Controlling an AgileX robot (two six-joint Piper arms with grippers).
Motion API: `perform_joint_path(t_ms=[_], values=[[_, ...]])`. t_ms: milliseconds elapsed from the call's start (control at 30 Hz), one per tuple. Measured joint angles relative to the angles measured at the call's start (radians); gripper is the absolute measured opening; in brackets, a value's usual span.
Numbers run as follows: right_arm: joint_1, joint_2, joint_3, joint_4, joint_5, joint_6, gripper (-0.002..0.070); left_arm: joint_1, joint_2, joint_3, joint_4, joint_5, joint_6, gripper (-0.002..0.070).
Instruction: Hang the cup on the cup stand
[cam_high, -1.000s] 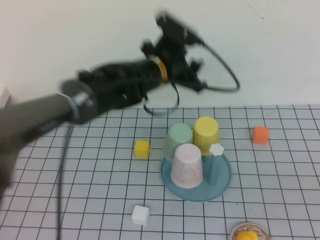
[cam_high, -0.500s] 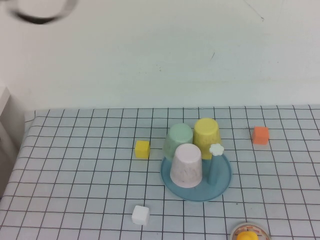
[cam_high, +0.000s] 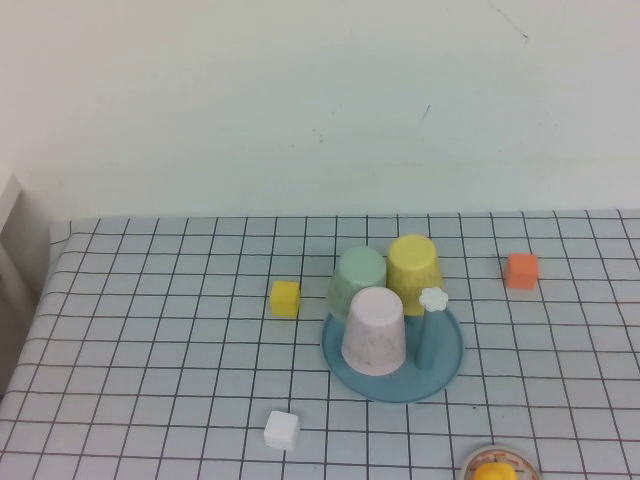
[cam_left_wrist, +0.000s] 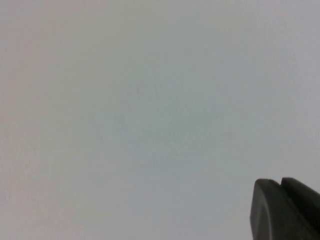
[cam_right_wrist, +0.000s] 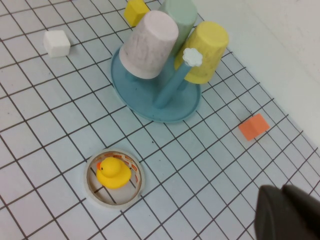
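Note:
The yellow cup (cam_high: 413, 268) sits upside down on a peg at the back of the blue cup stand (cam_high: 445, 365), beside a pale green cup (cam_high: 358, 278) and a pale pink cup (cam_high: 374, 330). One peg with a white flower knob (cam_high: 432, 299) stands free. The right wrist view shows the yellow cup (cam_right_wrist: 207, 50), the stand (cam_right_wrist: 150, 107) and the knob (cam_right_wrist: 192, 56) from above. My right gripper (cam_right_wrist: 281, 189) is shut and empty, high above the table, away from the stand. My left gripper (cam_left_wrist: 280, 182) is shut and empty, facing a blank wall. Neither arm shows in the high view.
A yellow cube (cam_high: 285, 298) lies left of the stand, a white cube (cam_high: 281, 430) in front of it, an orange cube (cam_high: 521, 270) to its right. A yellow duck on a round ring (cam_high: 494, 470) sits at the front edge. A white wall stands behind the table.
My left arm, raised above the table behind the stand a second ago, has swung up and left out of the high view. The cups and stand have not moved.

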Motion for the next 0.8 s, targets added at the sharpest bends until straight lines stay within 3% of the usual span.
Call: perform_joint_path(t_ms=[267,500,800], values=[[0.0,0.0,0.0,0.0,0.0,0.0,0.0,0.0,-0.263,0.409,-0.267,-0.152,0.019,0.0],[0.0,0.0,0.0,0.0,0.0,0.0,-0.0001,0.0,-0.443,0.661,-0.287,-0.186,-0.002,0.0],[0.0,0.0,0.0,0.0,0.0,0.0,-0.0001,0.0,-0.501,0.722,-0.264,-0.129,-0.097,0.0]])
